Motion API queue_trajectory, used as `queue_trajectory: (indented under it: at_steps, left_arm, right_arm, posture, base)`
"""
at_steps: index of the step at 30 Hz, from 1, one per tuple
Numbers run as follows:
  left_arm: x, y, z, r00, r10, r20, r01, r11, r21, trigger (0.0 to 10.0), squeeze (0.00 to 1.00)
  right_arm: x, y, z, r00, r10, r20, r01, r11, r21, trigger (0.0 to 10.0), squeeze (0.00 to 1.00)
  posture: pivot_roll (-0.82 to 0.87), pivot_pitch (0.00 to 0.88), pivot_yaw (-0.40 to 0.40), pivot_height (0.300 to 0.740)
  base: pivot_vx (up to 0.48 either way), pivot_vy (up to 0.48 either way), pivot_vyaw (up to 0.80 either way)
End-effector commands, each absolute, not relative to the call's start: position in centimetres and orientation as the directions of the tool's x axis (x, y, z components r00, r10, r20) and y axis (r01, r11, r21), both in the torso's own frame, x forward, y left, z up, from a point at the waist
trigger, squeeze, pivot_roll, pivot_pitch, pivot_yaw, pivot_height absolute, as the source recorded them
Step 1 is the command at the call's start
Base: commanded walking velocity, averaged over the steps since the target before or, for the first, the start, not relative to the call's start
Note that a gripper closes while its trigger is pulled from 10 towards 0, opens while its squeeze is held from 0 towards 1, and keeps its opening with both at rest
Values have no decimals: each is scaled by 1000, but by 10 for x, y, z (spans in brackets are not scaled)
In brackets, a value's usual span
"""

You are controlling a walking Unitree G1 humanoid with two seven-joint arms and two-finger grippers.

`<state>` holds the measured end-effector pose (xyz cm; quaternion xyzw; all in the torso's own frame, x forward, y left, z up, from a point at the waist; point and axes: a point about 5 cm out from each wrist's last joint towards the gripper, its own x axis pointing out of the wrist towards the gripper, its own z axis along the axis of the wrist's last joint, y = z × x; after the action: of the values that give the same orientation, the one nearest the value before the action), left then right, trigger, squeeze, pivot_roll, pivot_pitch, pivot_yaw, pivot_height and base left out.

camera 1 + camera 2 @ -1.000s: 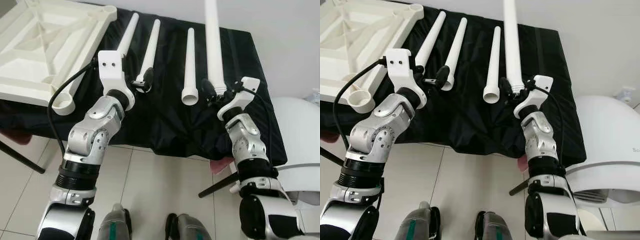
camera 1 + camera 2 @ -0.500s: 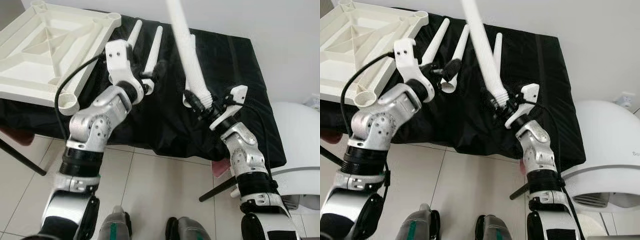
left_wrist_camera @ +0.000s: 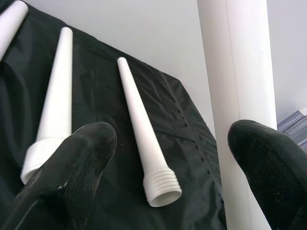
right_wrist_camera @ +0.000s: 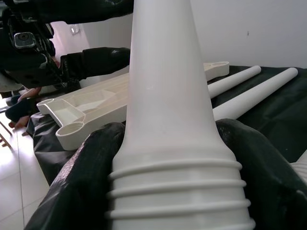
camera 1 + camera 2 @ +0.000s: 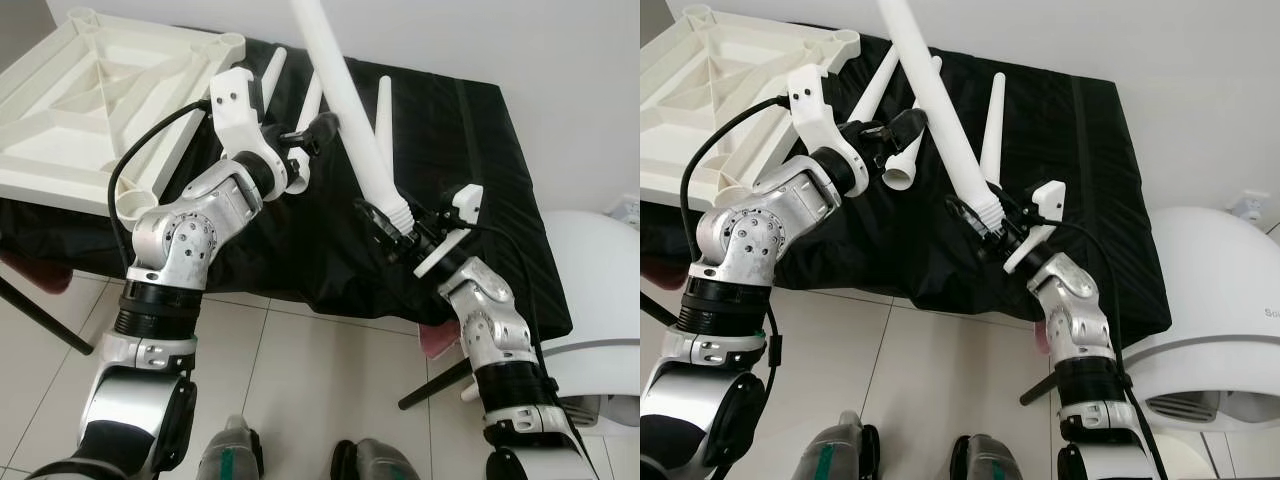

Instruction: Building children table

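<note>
The raised table leg, a long white tapered tube, stands tilted above the counter, its threaded wide end low and its narrow end running up past the top edge of the head views. The right gripper has its jaws clenched on that threaded end; in the right wrist view the two black fingers press against either side of the ribbed collar of the leg.

Three more white legs lie flat on the black cloth that drapes the counter: one leg just beside the raised one, with its threaded mouth toward the robot (the left wrist view shows its ribs plainly), a second leg whose open wide end sits close to the left gripper, and a third leg lying next to the tabletop.

The left gripper hovers over the cloth near the raised leg's shaft, its jaws released and spread wide; the wrist view shows one fingertip on each side of the frame, with the raised shaft close to the far finger, touching or not I cannot tell.

The white children's tabletop lies upside down at the left end of the counter, ribbed underside up, round leg sockets at its corners.

Beyond the right arm stands a white rounded appliance, on a tiled floor.
</note>
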<state>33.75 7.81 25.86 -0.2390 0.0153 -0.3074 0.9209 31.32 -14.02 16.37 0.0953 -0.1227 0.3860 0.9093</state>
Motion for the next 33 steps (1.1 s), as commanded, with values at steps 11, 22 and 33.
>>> queue_trajectory:
  at_steps: [11, 22, 33]
  left_arm:
    - [312, 56, 282, 455, -829, 326, 871, 338, -356, 10000, 0]
    - [308, 55, 282, 448, -832, 328, 873, 328, -361, 10000, 0]
    - [316, 55, 277, 505, -816, 279, 842, 395, -368, 10000, 0]
  right_arm:
    - [321, -138, 157, 705, 665, 247, -699, 711, 76, 10000, 0]
    - [325, -136, 157, 721, 653, 233, -682, 728, 72, 10000, 0]
    - [322, -130, 163, 691, 668, 277, -706, 705, 61, 10000, 0]
  posture:
    - [52, 8, -54, 740]
    - [60, 15, -61, 740]
    - [61, 29, -57, 740]
  base:
    - [0, 0, 0]
    - [0, 0, 0]
    - [0, 0, 0]
